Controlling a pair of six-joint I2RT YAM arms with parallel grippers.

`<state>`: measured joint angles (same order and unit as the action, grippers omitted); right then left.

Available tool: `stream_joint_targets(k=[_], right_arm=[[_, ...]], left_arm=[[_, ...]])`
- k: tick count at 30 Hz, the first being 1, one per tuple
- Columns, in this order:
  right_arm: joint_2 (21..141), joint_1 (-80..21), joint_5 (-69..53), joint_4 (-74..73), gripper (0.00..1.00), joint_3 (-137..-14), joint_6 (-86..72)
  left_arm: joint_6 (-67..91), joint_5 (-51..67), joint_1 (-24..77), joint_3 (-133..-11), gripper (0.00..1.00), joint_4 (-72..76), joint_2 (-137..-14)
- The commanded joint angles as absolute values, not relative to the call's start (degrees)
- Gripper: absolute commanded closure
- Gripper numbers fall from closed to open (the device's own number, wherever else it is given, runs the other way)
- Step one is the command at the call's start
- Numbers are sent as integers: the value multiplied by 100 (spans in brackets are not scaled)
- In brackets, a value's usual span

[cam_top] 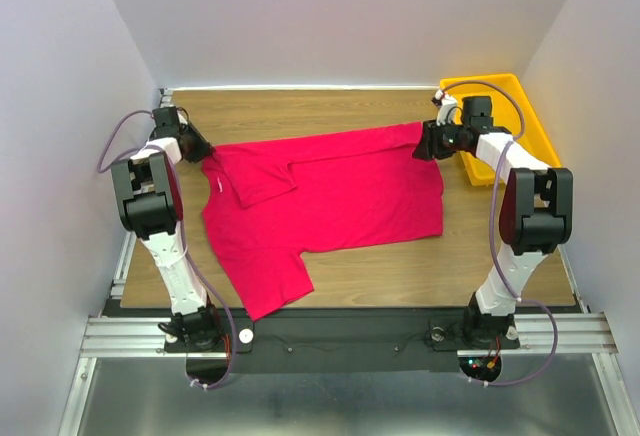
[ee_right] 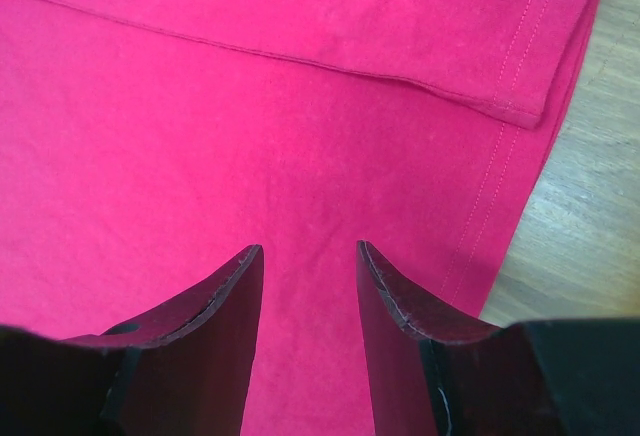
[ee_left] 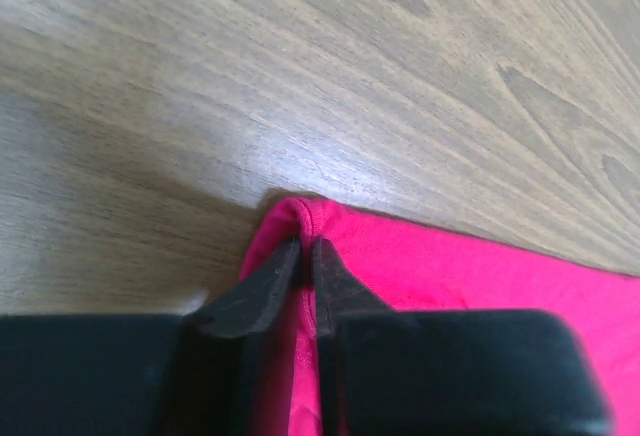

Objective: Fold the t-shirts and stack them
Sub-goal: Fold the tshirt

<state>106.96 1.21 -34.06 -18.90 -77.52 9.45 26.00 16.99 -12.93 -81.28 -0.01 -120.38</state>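
Note:
The crimson t-shirt (cam_top: 330, 196) lies spread across the wooden table, with one part folded over near the collar and a small white label (cam_top: 214, 188) showing. My left gripper (cam_top: 200, 151) is at the shirt's far left corner. In the left wrist view it (ee_left: 307, 244) is shut on a pinched fold of the red cloth (ee_left: 450, 266). My right gripper (cam_top: 425, 141) is at the shirt's far right corner. In the right wrist view it (ee_right: 308, 249) is open just over the flat cloth (ee_right: 250, 106), near the stitched hem (ee_right: 520, 86).
A yellow plastic tray (cam_top: 510, 106) stands at the back right, right behind my right arm. Bare wooden table (cam_top: 300, 111) shows behind the shirt and at the front right (cam_top: 450, 276). White walls close in both sides.

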Motion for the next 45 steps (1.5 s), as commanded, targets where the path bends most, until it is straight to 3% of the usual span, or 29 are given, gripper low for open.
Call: stream_joint_targets(k=[1,2,5,8,11,18,24,45], right_arm=[[10661,141,-3340,-1740,52,-8007,1098],[10644,141,-3392,-1749,52,-7981,1177],[10530,123,-4102,-1801,52,-7919,1266],[10450,-271,-4772,-2003,52,-7770,1283],[10589,-1209,-4895,-2004,52,-7708,1048],[11950,-2458,-4644,-1872,52,-9121,-478],[12963,-2891,-4052,-1863,52,-10449,-1652],[13966,-3480,-3938,-1872,52,-11408,-1995]], left_arm=[[2496,1793,-1380,-8508,66,26,-11962],[2470,1793,-1371,-8525,59,18,-11875],[2374,1741,-1380,-8464,50,9,-11594],[2312,1530,-1371,-8149,46,26,-10962],[2355,1599,-1380,-7360,45,140,-10058],[2487,2197,-1371,-5611,42,579,-8467],[2715,2355,-1389,-4501,38,668,-7245],[2953,2628,-1389,-3472,38,633,-6372]])
